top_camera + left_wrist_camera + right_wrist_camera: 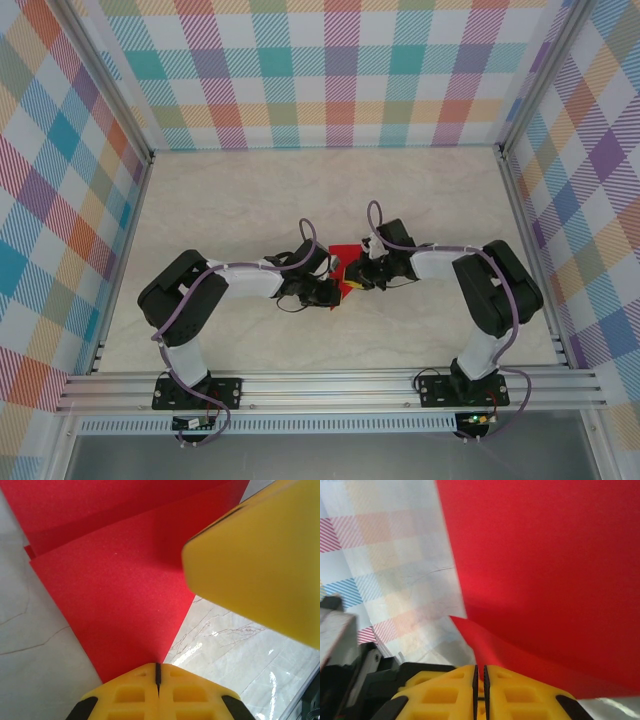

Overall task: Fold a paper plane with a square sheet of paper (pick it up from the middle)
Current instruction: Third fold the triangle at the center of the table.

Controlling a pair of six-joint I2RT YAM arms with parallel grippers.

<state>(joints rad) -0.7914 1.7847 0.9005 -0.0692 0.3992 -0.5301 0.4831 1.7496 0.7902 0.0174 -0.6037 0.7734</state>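
Two grips, left claw [157,677] clamped on red paper [115,595], right claw [480,680] clamped likewise

square sheet of paper [345,253] mostly hidden overhead, cropped by wrist-view edges, fold shape unclear

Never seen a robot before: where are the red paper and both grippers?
red paper [115,605]: left wrist view, middle of its folded flap.
left gripper [158,672]: left wrist view, seam between its fingertips.
right gripper [480,676]: right wrist view, gap between its fingertips.
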